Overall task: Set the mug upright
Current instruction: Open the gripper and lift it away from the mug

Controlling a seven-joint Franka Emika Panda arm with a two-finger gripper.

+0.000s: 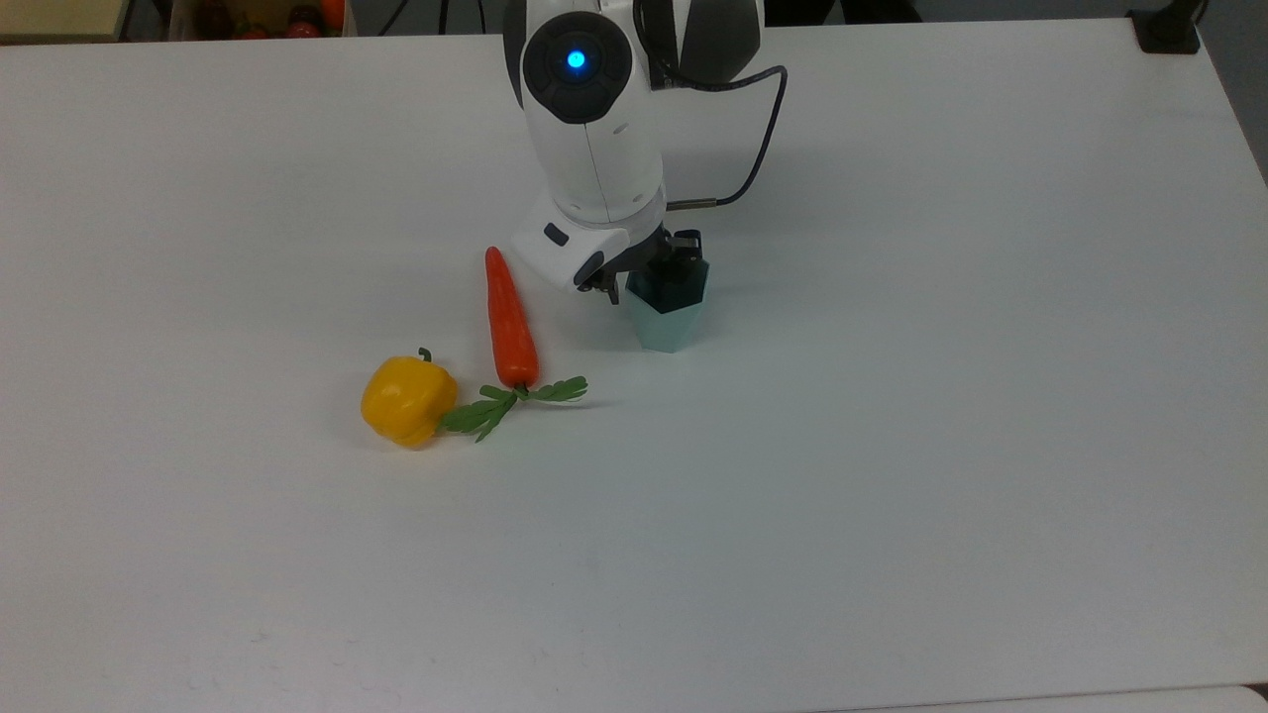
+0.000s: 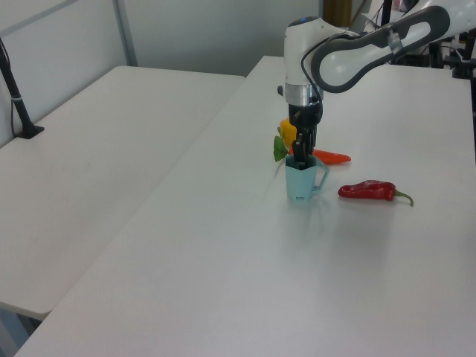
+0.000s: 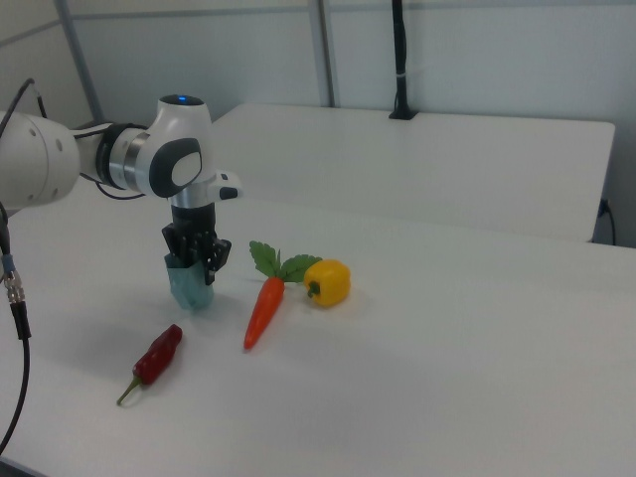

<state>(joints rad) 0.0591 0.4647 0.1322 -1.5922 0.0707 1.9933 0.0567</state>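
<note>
The arm comes down from the 12 o'clock edge of the top view, its last link standing nearly vertical with a blue light lit on the joint cap, and the hand [image 1: 662, 280] points straight down into the mug [image 1: 666, 322]. In the left view the dark fingers [image 2: 299, 149] drop from the white wrist into the mug's open mouth, at the rim on the side away from the handle. The hand appears clamped on that rim wall (one finger inside, the other outside), though the white wrist housing hides the fingertips in the top view while the right view shows the dark fingers at the mug's rim.

The mug [image 2: 300, 183] stands upright on the white desk [image 1: 892, 446], mouth up, base on or just above the surface; its handle sticks out toward 3 o'clock in the left view. In the top view it lies at 3 o'clock of the carrot [image 1: 509, 319], near but apart from it. The yellow pepper [image 1: 407, 400] sits at 8 o'clock of the carrot, touching its green leaves. In the left view a red chilli [image 2: 370, 190] lies at 3 o'clock of the mug, apart from it, and the arm and mug partly cover the pepper and carrot. The arm's upper links are cut off by the frame edges.
</note>
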